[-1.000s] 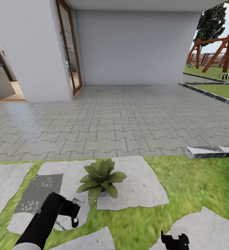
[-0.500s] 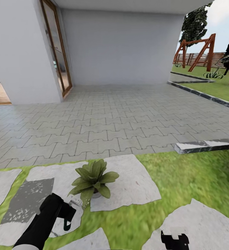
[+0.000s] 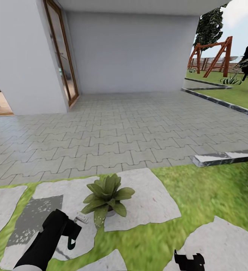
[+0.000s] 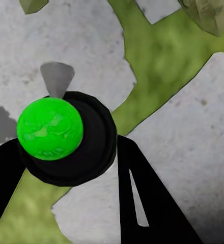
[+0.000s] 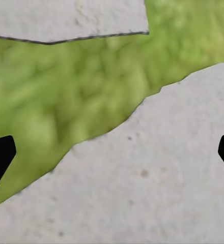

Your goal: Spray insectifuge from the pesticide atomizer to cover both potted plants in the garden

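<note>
Your left claw [image 3: 74,234] is pinched on the atomizer [image 3: 76,226], held low over a grey stepping stone [image 3: 45,210]; in the left wrist view the bottle's green base [image 4: 50,128] sits between the black fingers [image 4: 147,198], its grey nozzle pointing away over stone and grass. The nozzle head sits just beside the plant [image 3: 106,196], a leafy rosette in a small grey pot standing on a stone [image 3: 146,203] at the lawn's [image 3: 199,195] edge. Your right claw [image 3: 189,261] hangs spread over grass and stone with nothing between its tips. Beyond lies a paved patio [image 3: 124,131], and a wooden swing frame [image 3: 212,54] far off.
</note>
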